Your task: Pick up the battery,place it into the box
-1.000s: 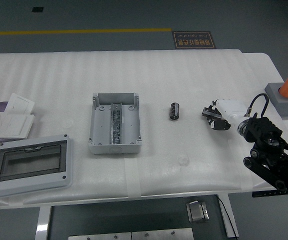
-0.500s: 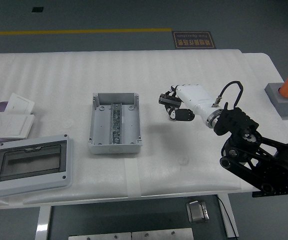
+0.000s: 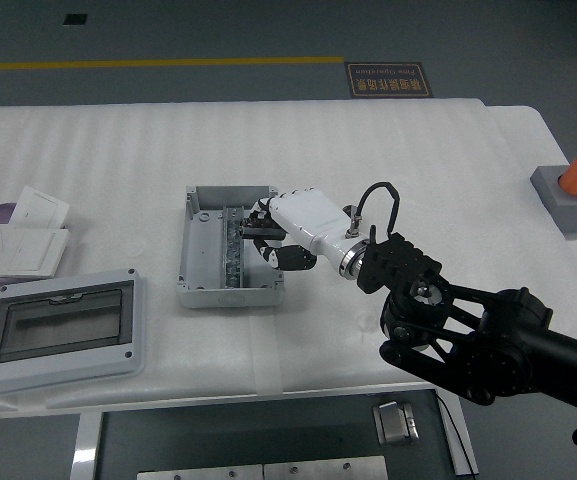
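The right robot hand (image 3: 268,235), fingers curled presumably around the unseen battery, hovers over the box (image 3: 230,245); release remains.

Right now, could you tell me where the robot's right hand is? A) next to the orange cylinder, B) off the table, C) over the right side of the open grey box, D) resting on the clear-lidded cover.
C: the right hand is curled over the right wall of the open grey box, far from the other places.
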Available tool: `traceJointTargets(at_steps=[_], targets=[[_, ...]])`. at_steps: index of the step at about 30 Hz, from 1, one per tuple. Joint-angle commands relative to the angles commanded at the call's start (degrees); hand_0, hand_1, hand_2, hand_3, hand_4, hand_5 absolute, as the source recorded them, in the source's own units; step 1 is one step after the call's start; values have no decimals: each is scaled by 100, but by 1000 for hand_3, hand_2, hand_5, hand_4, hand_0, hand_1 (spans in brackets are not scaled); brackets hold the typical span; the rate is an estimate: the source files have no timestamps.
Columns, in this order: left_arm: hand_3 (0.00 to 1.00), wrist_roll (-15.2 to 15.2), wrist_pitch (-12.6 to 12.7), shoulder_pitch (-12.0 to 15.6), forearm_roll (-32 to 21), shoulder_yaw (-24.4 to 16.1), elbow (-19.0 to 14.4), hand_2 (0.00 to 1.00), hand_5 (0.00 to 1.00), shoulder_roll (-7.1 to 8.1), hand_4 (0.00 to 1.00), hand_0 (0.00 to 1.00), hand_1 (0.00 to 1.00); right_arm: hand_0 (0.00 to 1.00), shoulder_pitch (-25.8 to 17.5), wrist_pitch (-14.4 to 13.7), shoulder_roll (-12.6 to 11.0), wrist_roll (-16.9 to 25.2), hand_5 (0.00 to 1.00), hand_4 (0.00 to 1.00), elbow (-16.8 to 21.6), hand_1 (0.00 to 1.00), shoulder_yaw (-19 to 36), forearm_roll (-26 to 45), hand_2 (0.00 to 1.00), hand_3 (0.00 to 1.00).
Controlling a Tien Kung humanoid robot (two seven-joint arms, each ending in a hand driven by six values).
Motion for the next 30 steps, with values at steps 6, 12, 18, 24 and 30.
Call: traceJointTargets(at_steps=[6,12,18,24,30], targets=[[610,-3,2,6,-9,15,5,553,465,13,730,635,661,471,-7,54,53,-13,503,711,-100,694,-75,51,720,803],[610,-7,3,-17,6,4,0,554,466,26,730,636,661,489,-52,-4,54,20,552,805,-118,711,-30,282,742,837],[610,-8,3,-34,12,-7,-2,553,468,28,730,635,661,495,-17,-107,-119,116,597,861,-99,716,106,710,749,845],[609,-7,3,-50,26,-18,-10,553,468,26,728,635,661,484,289,-169,-430,187,627,889,-628,707,207,797,744,846],[608,-8,5,-56,19,-14,-4,550,467,39,726,635,661,464,709,-19,-479,235,628,890,-1420,693,-302,943,735,841]])
